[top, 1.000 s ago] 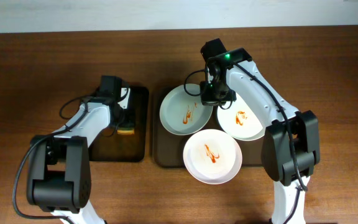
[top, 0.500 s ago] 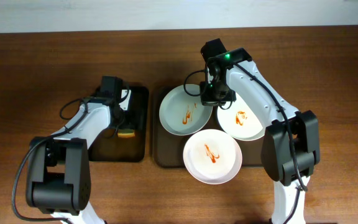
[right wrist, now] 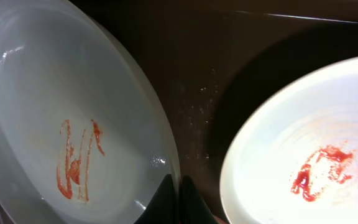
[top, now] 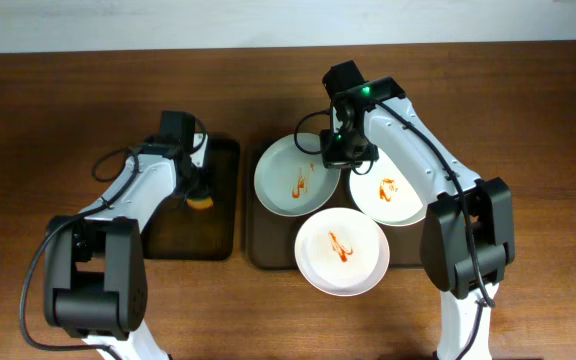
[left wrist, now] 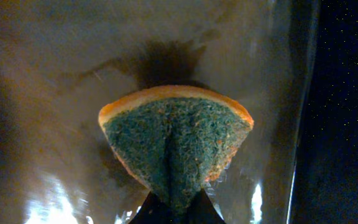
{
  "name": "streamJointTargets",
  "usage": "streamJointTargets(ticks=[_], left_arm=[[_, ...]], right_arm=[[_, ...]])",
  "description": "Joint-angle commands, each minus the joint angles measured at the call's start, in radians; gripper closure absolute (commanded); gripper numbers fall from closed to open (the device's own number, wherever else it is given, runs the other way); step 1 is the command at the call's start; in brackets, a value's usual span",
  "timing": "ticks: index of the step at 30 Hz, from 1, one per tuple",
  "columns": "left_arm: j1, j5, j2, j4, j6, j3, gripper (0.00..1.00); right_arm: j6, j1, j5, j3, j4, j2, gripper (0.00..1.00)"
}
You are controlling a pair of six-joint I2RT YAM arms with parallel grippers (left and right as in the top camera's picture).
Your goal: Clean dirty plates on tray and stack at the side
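Three white plates smeared with red sauce lie on the dark right tray (top: pixel 258 250): a left plate (top: pixel 290 178), a right plate (top: pixel 388 195) and a front plate (top: pixel 340 250). My right gripper (top: pixel 340 153) is shut on the left plate's rim (right wrist: pixel 166 158), tilting it; the right plate also shows in the right wrist view (right wrist: pixel 316 143). My left gripper (top: pixel 194 188) is shut on an orange sponge with a green scouring face (left wrist: pixel 176 146) and holds it over the dark left tray (top: pixel 218 225).
The two trays sit side by side on a brown wooden table (top: pixel 528 110). The front plate overhangs the right tray's front edge.
My left gripper has closed on the sponge. My right gripper has shifted the left plate slightly to the left.
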Motion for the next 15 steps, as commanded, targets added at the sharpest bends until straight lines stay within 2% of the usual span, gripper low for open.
streamJointTargets(ticks=[1,4,7,9,11,13,15], left_arm=[[-0.002,-0.069,-0.059,0.041,-0.032,0.053,1.00],[-0.002,-0.113,-0.094,0.108,-0.031,0.053,1.00],[-0.009,-0.102,-0.094,0.066,-0.032,0.053,1.00],[-0.008,-0.145,-0.095,0.097,-0.031,0.053,1.00],[-0.014,-0.131,-0.095,0.100,-0.032,0.053,1.00],[-0.015,-0.051,-0.094,0.058,-0.046,0.053,1.00],[-0.015,-0.070,-0.093,0.059,-0.052,0.032,1.00]], right_arm=[[0.000,-0.002,-0.071,0.017,0.007,-0.026,0.96],[0.001,-0.002,-0.070,0.017,0.000,-0.026,0.96],[0.001,-0.002,-0.071,0.017,-0.030,-0.026,0.96],[0.001,-0.002,-0.079,0.017,-0.031,-0.026,0.96],[0.008,-0.002,-0.082,0.017,-0.039,-0.026,0.96],[0.008,-0.002,-0.081,0.014,-0.057,-0.026,0.96],[0.008,-0.002,-0.081,0.010,-0.054,-0.024,0.96]])
